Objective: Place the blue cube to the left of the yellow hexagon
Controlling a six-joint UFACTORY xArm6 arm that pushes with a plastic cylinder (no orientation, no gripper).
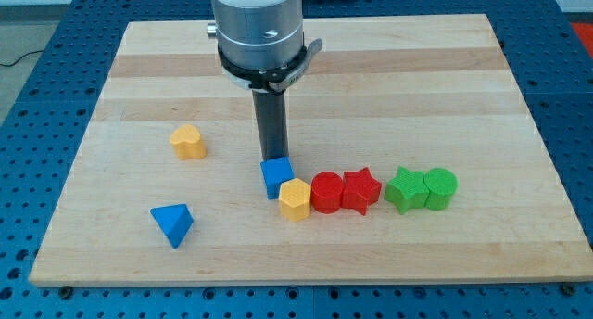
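The blue cube sits on the wooden board near the middle. The yellow hexagon lies just below and to the right of it, touching it. My tip stands right at the cube's upper edge, on the side toward the view's top, touching or nearly touching it. The rod rises from there to the grey arm body at the view's top.
A yellow heart-like block lies at the left. A blue triangle lies at the lower left. To the hexagon's right stands a row: red cylinder, red star, green star, green cylinder.
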